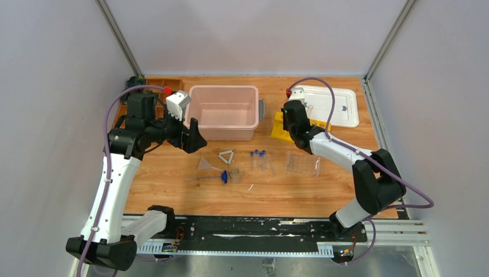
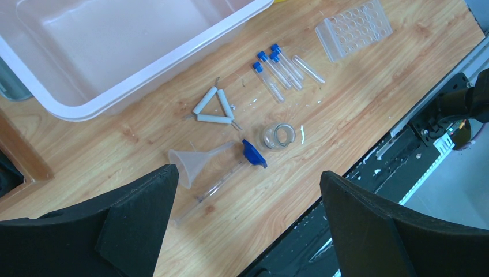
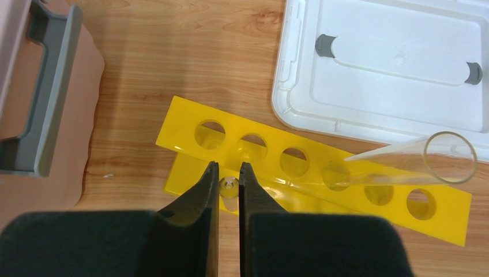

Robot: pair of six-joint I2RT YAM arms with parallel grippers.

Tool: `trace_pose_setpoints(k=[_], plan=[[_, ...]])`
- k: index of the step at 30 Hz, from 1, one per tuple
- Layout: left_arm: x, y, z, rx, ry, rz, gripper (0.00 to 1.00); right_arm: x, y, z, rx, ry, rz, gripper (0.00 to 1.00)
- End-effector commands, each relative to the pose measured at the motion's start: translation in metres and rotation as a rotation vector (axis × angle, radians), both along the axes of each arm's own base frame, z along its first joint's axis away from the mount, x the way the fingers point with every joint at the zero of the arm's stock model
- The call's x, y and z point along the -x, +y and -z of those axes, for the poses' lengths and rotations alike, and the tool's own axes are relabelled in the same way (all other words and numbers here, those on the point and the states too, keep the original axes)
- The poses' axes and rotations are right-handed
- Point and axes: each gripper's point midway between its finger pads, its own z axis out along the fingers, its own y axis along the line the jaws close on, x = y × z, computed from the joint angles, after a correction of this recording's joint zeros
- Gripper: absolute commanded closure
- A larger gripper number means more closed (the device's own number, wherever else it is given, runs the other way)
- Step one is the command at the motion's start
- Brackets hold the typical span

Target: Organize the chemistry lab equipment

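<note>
My right gripper [image 3: 229, 165] is shut on a small clear glass tube [image 3: 229, 187], held end-down over the yellow holed rack [image 3: 288, 182]. A larger clear tube [image 3: 415, 161] leans in one rack hole. In the top view the right gripper [image 1: 286, 124] hovers at the rack [image 1: 279, 131]. My left gripper [image 2: 248, 171] is open and empty, high above the clear funnel [image 2: 185, 164], a clear cylinder with a blue foot [image 2: 219, 182], the tiny beaker [image 2: 279, 137], the pale triangle [image 2: 213, 107], the blue-capped vials [image 2: 275, 66] and the clear vial tray [image 2: 353, 29].
A pink bin [image 1: 224, 112] stands at the back centre, its grey handle [image 3: 40, 86] left of the rack. A white lid [image 1: 331, 105] lies at the back right. A brown wooden tray [image 1: 155, 83] sits at the back left, behind the left gripper [image 1: 193, 137].
</note>
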Motion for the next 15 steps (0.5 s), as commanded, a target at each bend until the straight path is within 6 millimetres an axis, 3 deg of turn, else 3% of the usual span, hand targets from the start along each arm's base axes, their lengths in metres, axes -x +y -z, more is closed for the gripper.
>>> trace_pose_setpoints(k=[1, 6, 11, 15], plan=[[0.0, 0.0, -0.001, -0.007, -0.009, 0.009, 0.0, -0.005, -0.007, 0.006, -0.017, -0.009, 0.038, 1.0], [-0.001, 0.0, -0.001, -0.01, -0.012, 0.009, 0.0, -0.004, -0.008, 0.009, -0.018, -0.01, 0.048, 1.0], [-0.001, 0.0, -0.003, -0.007, -0.015, 0.01, 0.0, -0.002, -0.009, -0.014, -0.047, -0.062, 0.04, 1.0], [-0.003, -0.001, -0.002, -0.007, -0.008, 0.01, 0.0, -0.002, -0.009, -0.016, -0.048, -0.065, 0.039, 1.0]])
